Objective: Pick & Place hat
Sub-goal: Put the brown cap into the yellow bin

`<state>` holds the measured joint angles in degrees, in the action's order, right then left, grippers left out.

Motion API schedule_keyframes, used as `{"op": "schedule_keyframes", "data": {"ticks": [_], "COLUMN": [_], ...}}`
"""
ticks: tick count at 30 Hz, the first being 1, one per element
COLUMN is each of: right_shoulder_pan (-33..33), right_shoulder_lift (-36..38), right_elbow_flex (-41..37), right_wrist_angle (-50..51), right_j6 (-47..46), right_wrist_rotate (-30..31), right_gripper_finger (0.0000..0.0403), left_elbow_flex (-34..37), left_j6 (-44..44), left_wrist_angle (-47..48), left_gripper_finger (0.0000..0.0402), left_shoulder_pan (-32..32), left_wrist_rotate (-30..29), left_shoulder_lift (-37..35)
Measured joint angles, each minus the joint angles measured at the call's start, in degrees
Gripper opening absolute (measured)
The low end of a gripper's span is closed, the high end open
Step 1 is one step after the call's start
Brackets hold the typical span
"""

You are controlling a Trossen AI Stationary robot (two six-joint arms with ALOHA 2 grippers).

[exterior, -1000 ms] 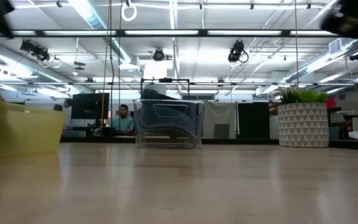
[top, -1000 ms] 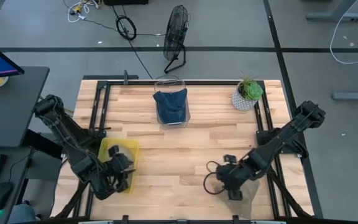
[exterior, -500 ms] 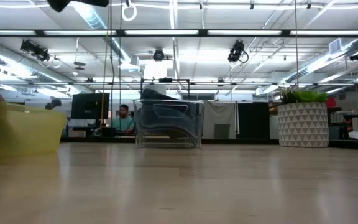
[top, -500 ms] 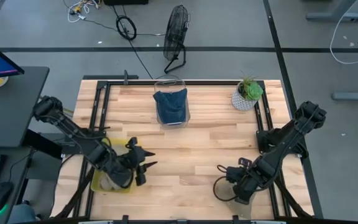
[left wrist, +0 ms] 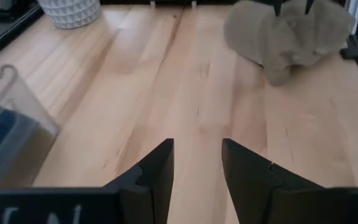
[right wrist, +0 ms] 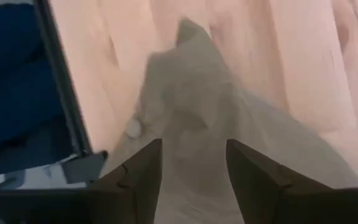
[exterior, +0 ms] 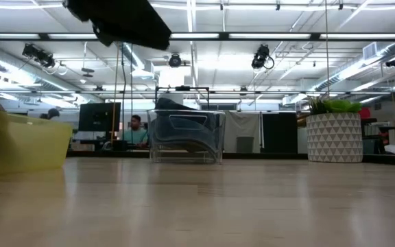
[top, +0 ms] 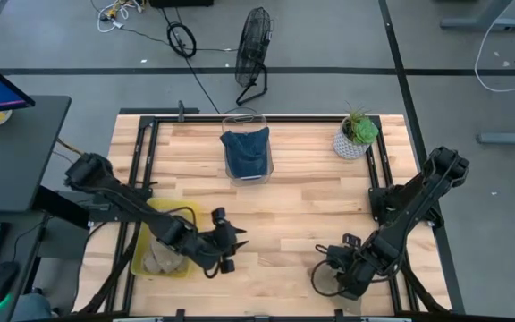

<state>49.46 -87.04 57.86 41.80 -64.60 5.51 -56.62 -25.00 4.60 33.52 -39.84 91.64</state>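
Observation:
A beige hat [right wrist: 197, 118] lies on the wood near the table's near right corner, also seen as the beige hat [left wrist: 288, 37] in the left wrist view. My right gripper [top: 335, 275] hangs over it, open, its fingers [right wrist: 135, 174] on either side of the cloth. My left gripper [top: 229, 252] is open and holds nothing, pointing across the table just right of the yellow bin [top: 150, 219]. A second beige hat [top: 159, 259] lies in that bin. A blue hat [top: 246, 148] sits in a clear container [top: 245, 175] at the far middle. My right gripper comes at the beige hat from above with open fingers either side of its raised middle [right wrist: 194, 146]. Whether the fingers touch the cloth cannot be told. The hat lies bunched up on the table.
A potted plant [top: 357, 134] stands at the far right corner. The clear container [exterior: 186, 136] and the yellow bin [exterior: 19, 147] show in the low view, with my left arm [exterior: 125, 20] above. Bare wood [top: 275, 224] spans the middle. A person sits in the room behind.
My left gripper has come away from over the yellow bin and moved toward the table's right, turning to point that way; a beige hat now shows in the bin. My right gripper has moved toward the near edge, over the beige hat.

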Motion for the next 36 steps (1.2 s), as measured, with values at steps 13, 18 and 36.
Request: {"op": "schedule_keyframes", "data": {"ticks": [13, 18, 36], "right_shoulder_pan": [0.53, 0.54, -0.75], "right_shoulder_lift": [-1.06, -3.51, -5.18], "right_elbow_flex": [-0.82, -0.82, -0.89], "right_wrist_angle": [1.83, 2.38, 0.31], "right_j6": [0.35, 0.66, 11.25], "right_wrist_rotate": [1.09, 1.51, 4.95], "right_gripper_finger": [0.0181, 0.0181, 0.0069], "left_elbow_flex": [0.0, 0.0, 0.02], "left_j6": [1.78, 1.97, -2.76], "left_wrist_angle": [-3.75, -4.07, -6.54], "left_gripper_finger": [0.0141, 0.014, 0.014], "left_shoulder_pan": [-3.43, -3.87, -3.89], "left_wrist_rotate": [4.69, 5.16, 5.22], "left_shoulder_lift": [3.05, 3.03, 3.01]}}
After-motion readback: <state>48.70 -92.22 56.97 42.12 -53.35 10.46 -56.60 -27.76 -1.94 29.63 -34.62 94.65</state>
